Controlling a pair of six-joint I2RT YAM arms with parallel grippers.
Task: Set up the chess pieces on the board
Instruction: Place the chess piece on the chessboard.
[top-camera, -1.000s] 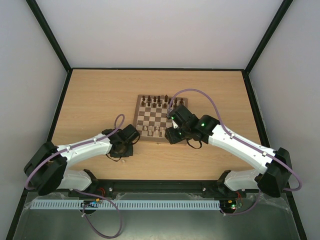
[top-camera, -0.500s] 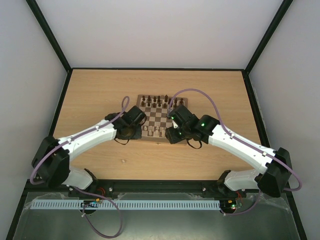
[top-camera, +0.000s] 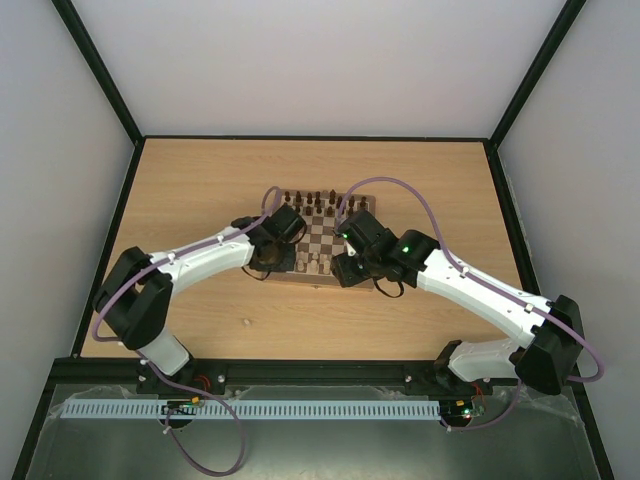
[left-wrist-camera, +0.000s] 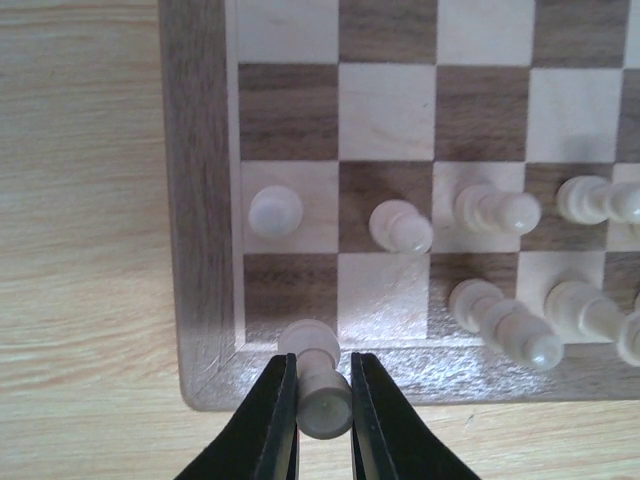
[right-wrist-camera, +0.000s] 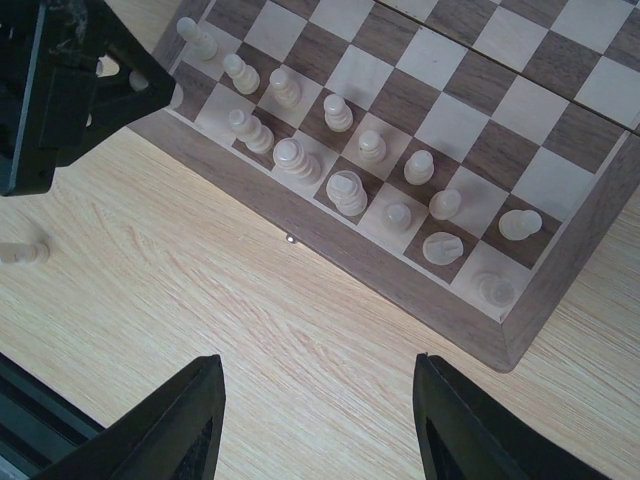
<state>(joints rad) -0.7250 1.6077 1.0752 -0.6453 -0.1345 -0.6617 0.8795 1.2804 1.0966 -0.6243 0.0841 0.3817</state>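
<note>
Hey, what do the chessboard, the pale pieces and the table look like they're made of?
The board: wood, probably veneer, with visible grain in dark and cream squares and a low satin sheen. The chess pieces: pale turned wood or possibly plastic, smooth and lightly glossy; grain is not discernible. The tabletop: light wood-grain surface, likely laminate, matte.

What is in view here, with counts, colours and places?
chessboard: one, dark brown and cream, mid-table.
pale chess pieces: over a dozen, light wood, board's two near rows.
held pale piece: one, light wood, at the board's corner.
loose pale piece: one, light wood, on the tabletop.
dark chess pieces: count unclear, dark brown, board's far edge.
tabletop: one, light wood.
left gripper: black, shut on held pale piece.
right gripper: black, open, above tabletop beside the board.
</note>
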